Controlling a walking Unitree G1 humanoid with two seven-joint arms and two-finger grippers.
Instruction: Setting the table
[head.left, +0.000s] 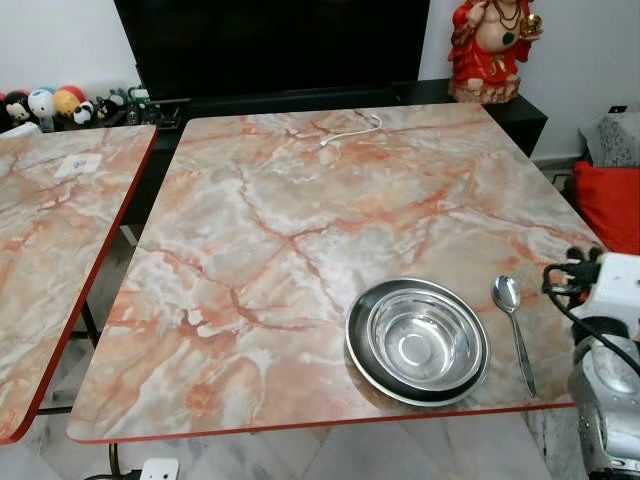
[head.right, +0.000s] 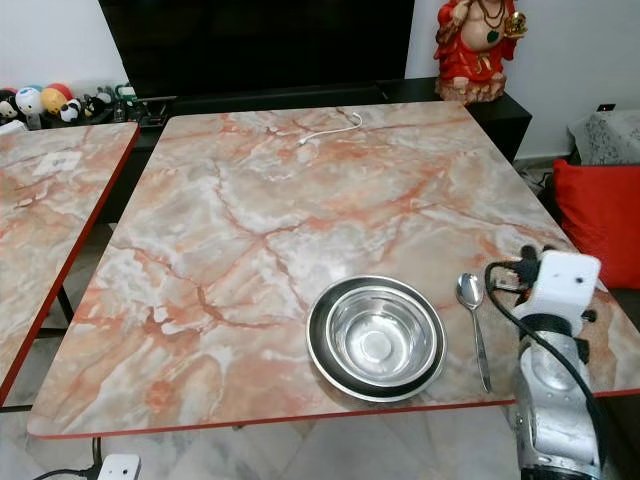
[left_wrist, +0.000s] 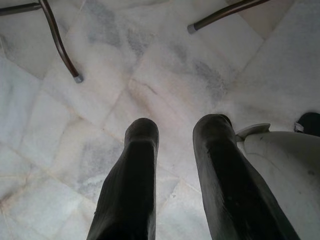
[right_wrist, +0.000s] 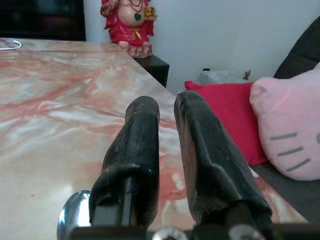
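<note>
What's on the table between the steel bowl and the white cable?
Nothing: bare marble tabletop runs from the steel bowl to the white cable, seen in both eye views.

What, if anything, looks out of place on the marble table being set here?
A white cable lies loose at the far edge of the marble table, which does not belong in a place setting. The steel bowl sits upright on its plate, with the spoon lying neatly beside it. Nothing looks spilled or damaged.
</note>
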